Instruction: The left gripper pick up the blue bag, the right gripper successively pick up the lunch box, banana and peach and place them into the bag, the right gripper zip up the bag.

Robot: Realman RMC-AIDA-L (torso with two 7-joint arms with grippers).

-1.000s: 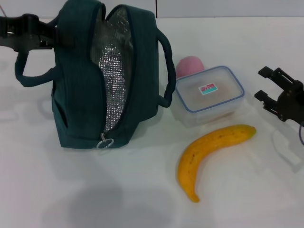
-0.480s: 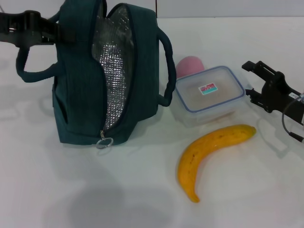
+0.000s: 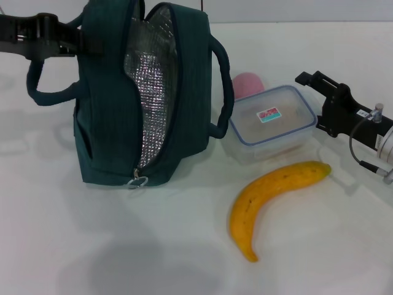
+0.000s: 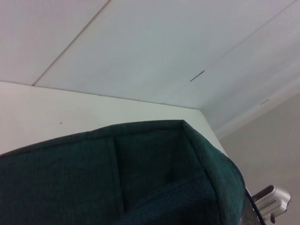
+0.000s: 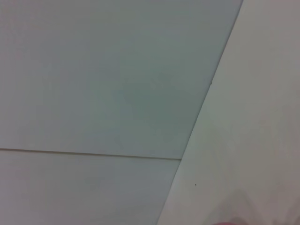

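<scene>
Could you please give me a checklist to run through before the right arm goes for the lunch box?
1. Blue bag upright with its mouth unzipped, silver lining showing: ok.
2. Left tool at the bag's top by the handle; firmness of hold: cannot tell.
3. Lunch box lid on, nothing lying on top: ok.
4. Right tool beside the box's right end, not yet around it: not ok.
5. Banana lying in front of the box, apart from it: ok.
6. Peach behind the box, partly hidden; contact with the box: cannot tell.
</scene>
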